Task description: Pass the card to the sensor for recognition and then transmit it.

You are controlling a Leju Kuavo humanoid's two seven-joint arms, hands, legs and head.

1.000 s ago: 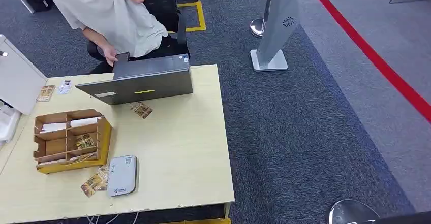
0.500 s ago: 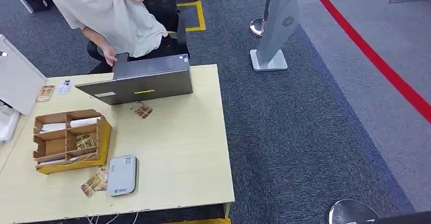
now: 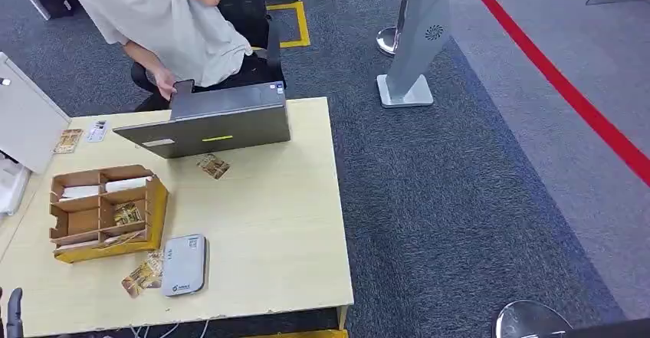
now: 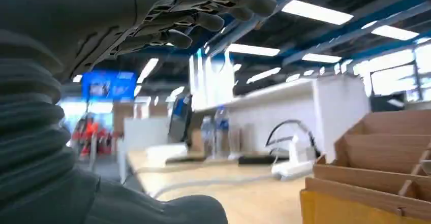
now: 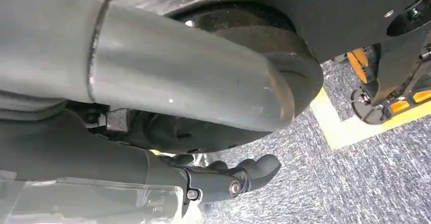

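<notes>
The grey-white card sensor (image 3: 185,265) lies flat near the table's front edge, with patterned cards (image 3: 143,274) beside it on its left. More cards stand in the brown cardboard organiser (image 3: 103,211), and a single card (image 3: 213,165) lies in front of the grey laptop (image 3: 207,127). My left hand (image 3: 11,319) is at the table's front left corner. In the left wrist view the left hand (image 4: 167,26) is empty with fingers apart, low beside the organiser (image 4: 386,153). My right hand (image 5: 228,178) hangs by my body over the carpet and holds nothing.
A person (image 3: 165,24) sits behind the laptop with one hand at its back edge. A white box (image 3: 27,119) stands at the table's left end, with two small cards (image 3: 80,136) near it. A grey kiosk stand (image 3: 418,39) is on the carpet to the right.
The fingertips of my left hand have come into the head view at the lower left corner. Things on the table have not moved.
</notes>
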